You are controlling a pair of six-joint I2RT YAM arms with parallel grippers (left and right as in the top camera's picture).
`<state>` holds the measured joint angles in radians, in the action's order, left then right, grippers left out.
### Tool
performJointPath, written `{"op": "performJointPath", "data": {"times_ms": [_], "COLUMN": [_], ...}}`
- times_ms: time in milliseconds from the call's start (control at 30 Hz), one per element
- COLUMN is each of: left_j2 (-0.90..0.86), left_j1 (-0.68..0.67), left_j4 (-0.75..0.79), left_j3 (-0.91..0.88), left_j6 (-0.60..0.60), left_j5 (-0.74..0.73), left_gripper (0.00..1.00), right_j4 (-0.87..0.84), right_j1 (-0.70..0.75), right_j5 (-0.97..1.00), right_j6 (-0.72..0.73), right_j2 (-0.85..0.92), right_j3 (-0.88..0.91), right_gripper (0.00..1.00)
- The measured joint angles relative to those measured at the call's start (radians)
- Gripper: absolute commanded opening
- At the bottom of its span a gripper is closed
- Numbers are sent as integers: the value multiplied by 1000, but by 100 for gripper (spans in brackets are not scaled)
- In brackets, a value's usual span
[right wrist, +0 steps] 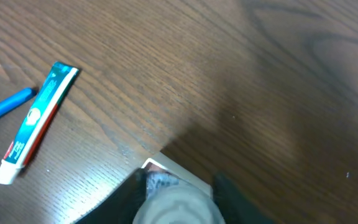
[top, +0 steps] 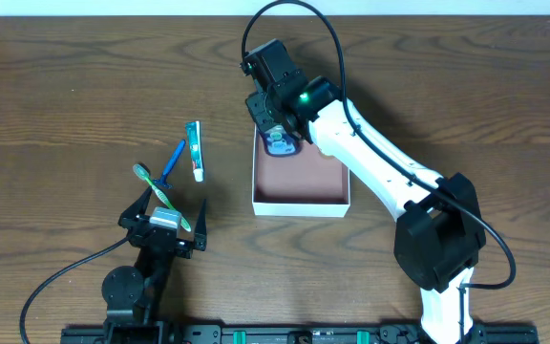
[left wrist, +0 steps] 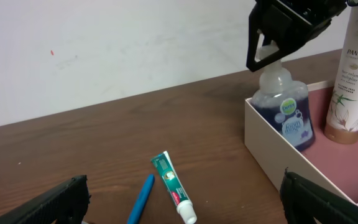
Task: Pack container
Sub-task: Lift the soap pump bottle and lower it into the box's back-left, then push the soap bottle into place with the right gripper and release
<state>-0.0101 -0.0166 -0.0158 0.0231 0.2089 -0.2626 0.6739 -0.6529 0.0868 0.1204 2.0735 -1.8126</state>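
Note:
The container [top: 300, 204], a shallow white-walled box with a reddish-brown floor, sits mid-table; its near wall shows in the left wrist view [left wrist: 270, 151]. My right gripper [top: 273, 127] hangs over its far left corner, shut on the top of a purple soap bottle [left wrist: 286, 111] that stands upright inside that corner. The bottle's top fills the gap between the right fingers [right wrist: 179, 200]. A Pantene bottle [left wrist: 352, 74] stands upright in the container beside it. My left gripper [top: 172, 203] is open and empty, low over the table left of the container.
A green-and-white toothpaste tube [top: 195, 151] and a blue pen-like item [top: 173, 161] lie left of the container; both show in the left wrist view, the tube [left wrist: 173, 186] and the blue item [left wrist: 141, 200]. A green toothbrush [top: 154, 189] lies between my left fingers.

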Motion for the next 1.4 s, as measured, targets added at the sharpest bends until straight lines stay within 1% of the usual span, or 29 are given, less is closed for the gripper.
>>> {"op": "performJointPath", "data": {"times_ms": [600,800,867,1100,1400], "left_j2": [0,0,0,0,0], "left_j1": [0,0,0,0,0], "left_j4": [0,0,0,0,0], "left_j3": [0,0,0,0,0], "left_j6": [0,0,0,0,0], "left_j5": [0,0,0,0,0], "left_gripper": [98,98,98,98,98], "right_j4": [-5,-4,-1,21,179], "right_j1": [0,0,0,-39,-106], "right_j5": [0,0,-3,-12,-28], "right_j6": [-3,-9,-34,-195,-309], "right_j2": [0,-3,-11,-82,-100], "right_j3": [0,0,0,0,-5], "right_gripper": [42,40,41,41,37]}}
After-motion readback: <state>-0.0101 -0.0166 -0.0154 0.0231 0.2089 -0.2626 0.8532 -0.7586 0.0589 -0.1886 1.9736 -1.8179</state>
